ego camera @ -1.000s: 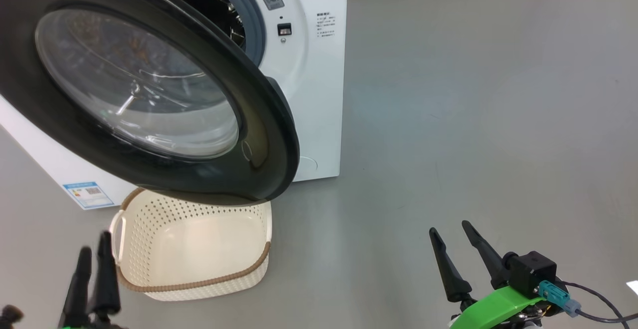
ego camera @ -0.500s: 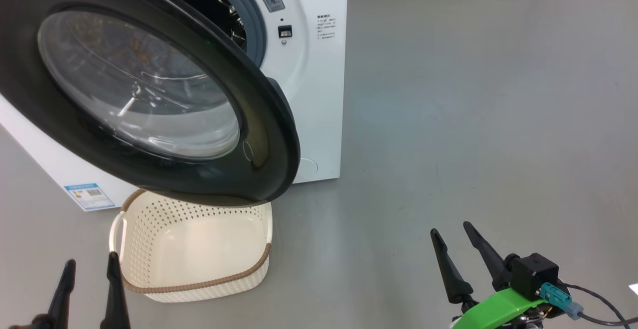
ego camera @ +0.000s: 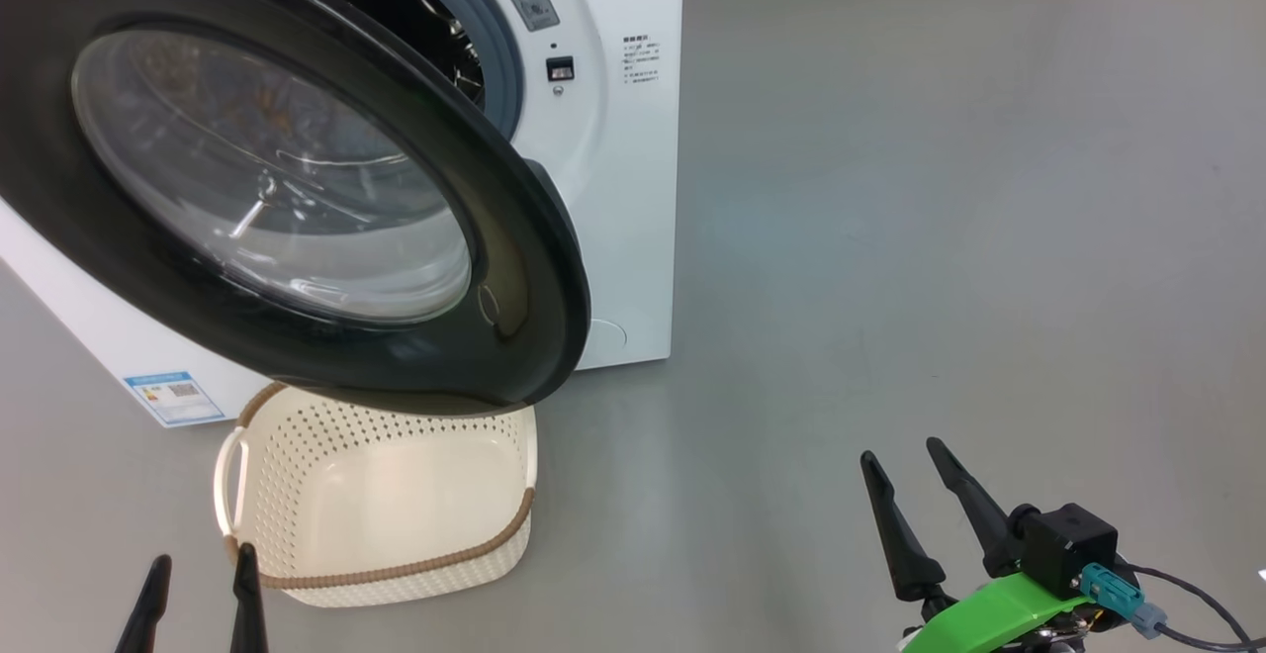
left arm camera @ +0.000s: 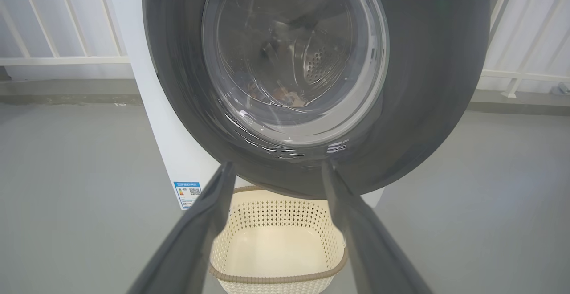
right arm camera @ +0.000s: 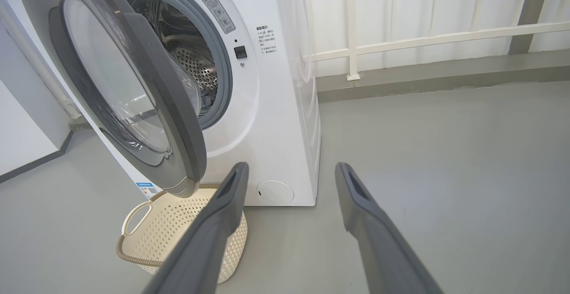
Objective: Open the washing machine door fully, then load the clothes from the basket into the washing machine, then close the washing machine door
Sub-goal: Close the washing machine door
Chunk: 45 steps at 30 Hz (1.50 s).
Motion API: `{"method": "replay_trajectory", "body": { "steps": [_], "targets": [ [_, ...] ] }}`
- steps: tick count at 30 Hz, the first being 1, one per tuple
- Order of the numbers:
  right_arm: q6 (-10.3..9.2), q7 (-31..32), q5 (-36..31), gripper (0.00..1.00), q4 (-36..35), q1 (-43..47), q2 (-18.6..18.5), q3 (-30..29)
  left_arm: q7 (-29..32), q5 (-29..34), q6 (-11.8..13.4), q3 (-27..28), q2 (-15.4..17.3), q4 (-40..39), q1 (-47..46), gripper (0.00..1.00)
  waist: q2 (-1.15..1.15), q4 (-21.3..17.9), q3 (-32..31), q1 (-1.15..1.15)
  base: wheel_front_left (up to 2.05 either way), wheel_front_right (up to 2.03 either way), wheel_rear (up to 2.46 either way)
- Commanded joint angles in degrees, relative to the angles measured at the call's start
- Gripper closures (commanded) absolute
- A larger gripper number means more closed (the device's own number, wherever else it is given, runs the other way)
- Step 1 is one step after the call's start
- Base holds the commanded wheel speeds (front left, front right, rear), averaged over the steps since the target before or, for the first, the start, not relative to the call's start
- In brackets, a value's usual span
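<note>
The washing machine door [ego camera: 287, 188] stands ajar, hanging over the back of the basket [ego camera: 415, 564], whose bare cream bottom shows. The door screens the drum [right arm camera: 196, 69] from the left gripper [ego camera: 201, 559]. Some clothes [left arm camera: 283, 95] lie inside the washing machine [ego camera: 633, 188]. The left gripper and the right gripper [ego camera: 901, 451], above grey floor [ego camera: 940, 188], are both spread wide, holding nothing.

Glossy black door [ego camera: 514, 267], cream perforated basket [ego camera: 396, 574]
</note>
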Motion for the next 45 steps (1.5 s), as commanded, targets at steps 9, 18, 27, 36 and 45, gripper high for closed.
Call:
{"method": "replay_trajectory", "body": {
  "steps": [9, 18, 27, 36, 45],
  "targets": [
    [0.16, -0.28, -0.68, 0.0, -2.12, -0.09, 0.25, 0.95, -0.37, 0.34, 1.08, 0.65, 0.31, -0.97, -0.32, 0.0, 0.0, 0.17, -0.21, 0.0, 0.0, 0.0, 0.0],
    [0.16, -0.28, -0.86, 0.0, -2.13, 0.0, 0.25, 0.98, -0.37, -0.37, 2.33, 0.04, 0.3, -1.82, 0.22, 0.0, 0.0, 0.27, -0.33, 0.0, 0.0, 0.0, 0.0],
    [0.16, -0.28, -1.18, 0.0, -2.15, 0.02, 0.25, 0.4, -0.37, -1.07, 3.65, -0.3, 0.3, -2.22, 0.52, 0.0, 0.0, 0.23, -0.15, 0.0, 0.0, 0.0, 0.0],
    [0.16, -0.28, -1.35, 0.0, -2.03, 0.1, 0.25, -0.06, -0.37, -1.35, 4.62, -0.41, 0.29, -2.72, 0.76, 0.0, 0.0, 0.2, -0.25, 0.0, 0.0, 0.0, 0.0],
    [0.16, -0.28, 0.4, 1.0, -2.84, -0.19, 0.25, 0.01, -0.37, -2.01, 5.73, -0.49, 0.29, -3.29, 1.06, 0.0, 0.0, 0.29, -0.45, 0.0, 0.0, 0.0, 0.0]
  ]
}}
